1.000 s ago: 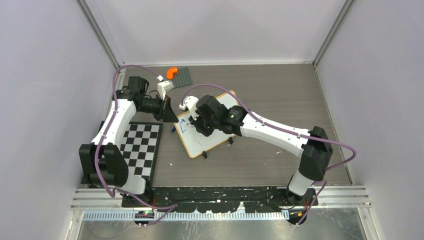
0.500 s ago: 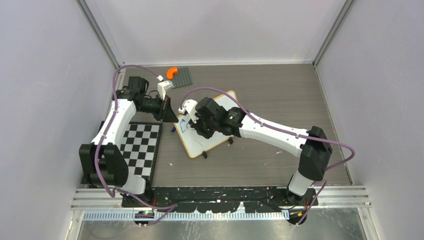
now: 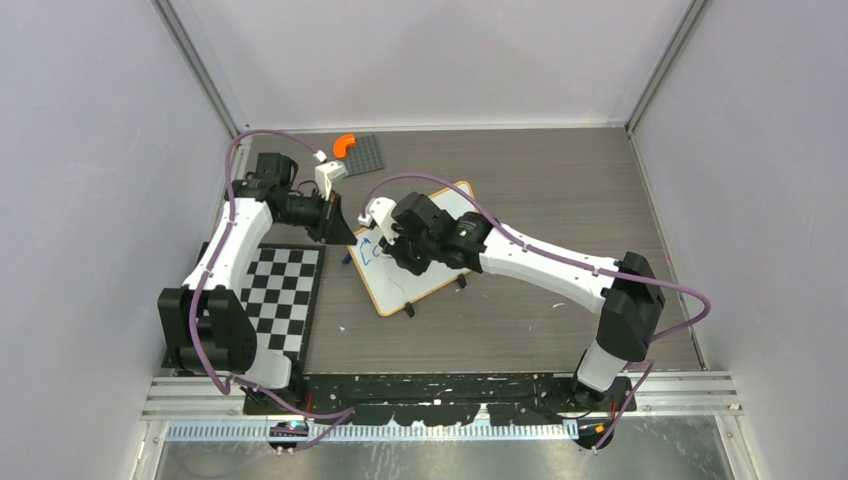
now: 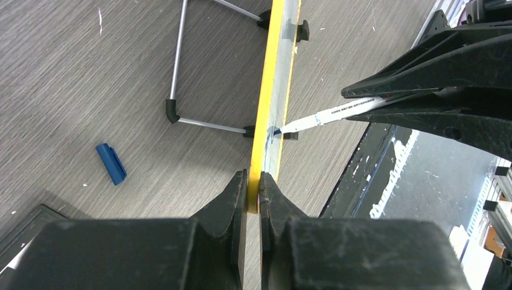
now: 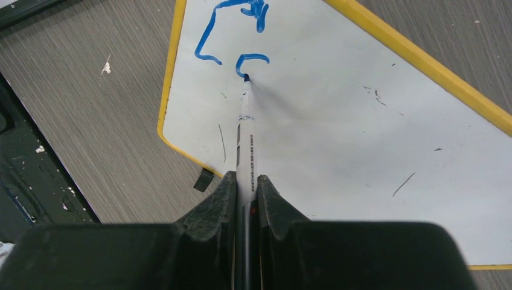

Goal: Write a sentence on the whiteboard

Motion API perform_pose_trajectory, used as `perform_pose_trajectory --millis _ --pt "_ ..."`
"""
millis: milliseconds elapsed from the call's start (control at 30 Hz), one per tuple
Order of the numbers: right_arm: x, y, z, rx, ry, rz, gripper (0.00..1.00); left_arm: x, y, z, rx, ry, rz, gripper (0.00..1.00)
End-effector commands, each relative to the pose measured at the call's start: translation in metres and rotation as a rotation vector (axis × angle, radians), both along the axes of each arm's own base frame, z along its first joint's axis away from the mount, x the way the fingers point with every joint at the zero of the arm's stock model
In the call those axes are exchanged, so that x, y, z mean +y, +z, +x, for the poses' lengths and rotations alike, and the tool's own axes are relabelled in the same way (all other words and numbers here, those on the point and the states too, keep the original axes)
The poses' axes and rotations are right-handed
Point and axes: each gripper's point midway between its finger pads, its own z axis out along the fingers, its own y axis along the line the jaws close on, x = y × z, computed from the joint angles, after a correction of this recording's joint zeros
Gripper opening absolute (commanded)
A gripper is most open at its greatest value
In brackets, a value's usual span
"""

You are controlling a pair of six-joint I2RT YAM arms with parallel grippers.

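The whiteboard [image 3: 400,285] stands askew on the worktop [image 3: 560,190], left of centre. Its left corner is close to the right edge of the checkerboard mat [image 3: 280,290]. The left gripper [image 4: 253,178] has its fingers pinched together on the board's yellow rim [image 4: 272,90], seen edge-on from that wrist.

The right gripper [image 5: 246,178] has its fingers clamped on a white marker [image 5: 244,133]. The marker's blue tip touches the board just under a small hooked stroke. The sentence [image 5: 232,30] is so far only a few blue strokes crowded near the board's left rim. Bare white surface runs wide to the right of them and toward the far rim.

Open worktop spreads right of the board and in front of it, up to the enclosure walls. A blue marker cap [image 4: 111,163] lies loose beside the board. The grey studded plate [image 3: 368,150] sits well behind the board, at the back edge.

Compared with a second ago, the right wrist has shifted slightly and the blue marks in the overhead view read as clearer, separate strokes. The left arm and the board have not moved.
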Motion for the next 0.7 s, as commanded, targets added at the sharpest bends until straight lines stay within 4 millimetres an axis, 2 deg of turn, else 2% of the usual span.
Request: perform_pose_trajectory --millis 0,233,467,667 --pt "0.000 0.031 0.024 -0.093 -0.065 0.044 0.00 -0.002 0.000 -0.002 0.003 -0.013 0.001 0.00" --pt "0.006 0.035 0.027 -0.095 -0.061 0.057 0.00 -0.002 0.001 -0.003 -0.001 -0.013 0.003 0.00" --pt "0.010 0.036 0.017 -0.076 -0.021 0.064 0.00 -0.002 0.000 -0.003 0.001 -0.013 0.003 0.00" --pt "0.001 0.034 0.012 -0.068 -0.021 0.064 0.00 -0.002 -0.001 -0.003 0.004 -0.015 0.001 0.00"
